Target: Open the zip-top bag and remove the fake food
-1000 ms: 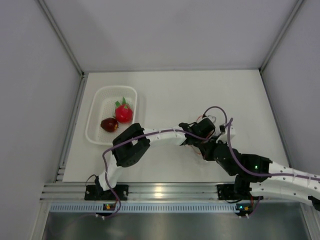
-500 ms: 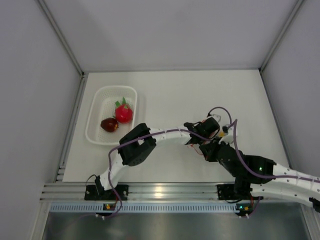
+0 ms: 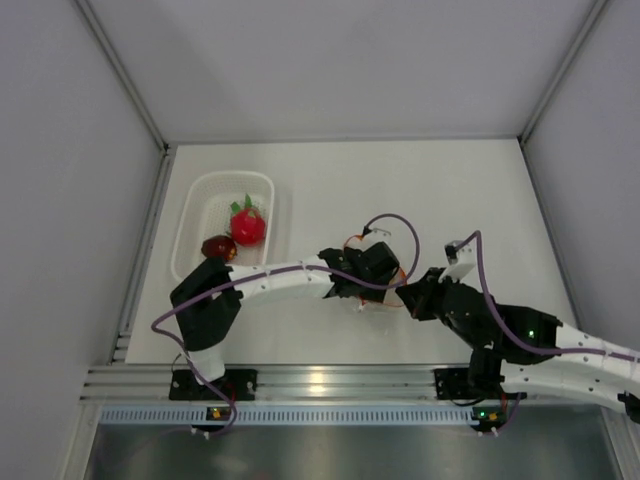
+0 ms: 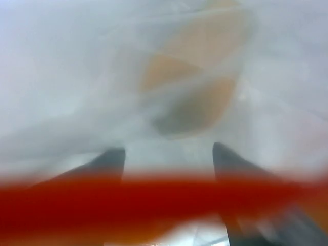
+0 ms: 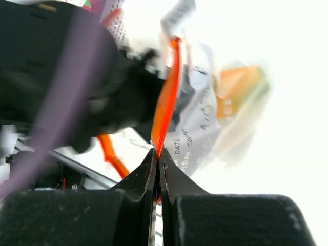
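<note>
Plastic fills your left wrist view: the zip-top bag sits right against the lens, blurred, with its orange-red zip strip running across the lower part of the picture. Your left gripper shows as two dark fingers standing apart, seen through the film. You cannot tell from this whether they have hold of anything. Beyond their tips is a hazy yellow-orange fruit inside the bag.

Your right gripper has its fingers pressed together on the zip strip, pinching the bag's mouth, and the strip rises straight from the tips. To the right of the strip in that view the bag is crumpled, with printed lettering and the yellow-orange fruit showing through it.

From above, your two grippers meet near the middle of the table, toward its near edge, the left one just beside the right. The bag between them is mostly hidden. Well apart, at the far left, the white basket holds the red fruit, with the maroon fruit just to its near left.
</note>
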You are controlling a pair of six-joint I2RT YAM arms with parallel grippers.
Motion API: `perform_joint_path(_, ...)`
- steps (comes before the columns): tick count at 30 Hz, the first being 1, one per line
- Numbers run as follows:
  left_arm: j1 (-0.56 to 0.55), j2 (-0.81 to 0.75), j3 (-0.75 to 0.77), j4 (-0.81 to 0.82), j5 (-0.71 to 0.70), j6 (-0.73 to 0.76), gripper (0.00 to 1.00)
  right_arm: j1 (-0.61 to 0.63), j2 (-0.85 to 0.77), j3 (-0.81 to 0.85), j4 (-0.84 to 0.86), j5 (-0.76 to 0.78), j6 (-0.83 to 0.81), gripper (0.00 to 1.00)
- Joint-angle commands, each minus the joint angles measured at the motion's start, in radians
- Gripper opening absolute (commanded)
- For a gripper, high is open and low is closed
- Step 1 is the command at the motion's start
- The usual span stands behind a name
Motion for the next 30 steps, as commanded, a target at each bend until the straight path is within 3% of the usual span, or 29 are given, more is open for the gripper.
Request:
perform_joint_path(1,0.001,-0.144,-0.043,-0.163,-0.084,-0.006,0.76,0.016,0.063,0.047,0.079,-0.055,-0.011,0.0)
perform_joint_path(5,-0.014,-0.226,-0.078,-0.237,-0.054,-0.003,0.8,0.008,0.189,0.099,0.044,-0.096,-0.026,0.0)
perform_joint_path(9,-0.025,-0.269,-0.068,-0.232,-0.07,0.013,0.88,-0.049,0.281,0.072,0.147,-0.355,-0.098,0.0)
perform_joint_path(12,-0.025,-0.206,-0.02,-0.232,-0.111,0.046,0.91,-0.078,0.28,0.026,0.197,-0.431,-0.098,0.0)
perform_joint_path(20,-0.023,-0.047,0.038,-0.203,-0.267,0.001,0.9,-0.08,0.249,0.017,0.131,-0.397,-0.101,0.0)
perform_joint_path(30,-0.019,0.073,0.054,-0.016,-0.344,0.116,0.89,-0.098,0.225,-0.017,0.122,-0.406,-0.113,0.0)
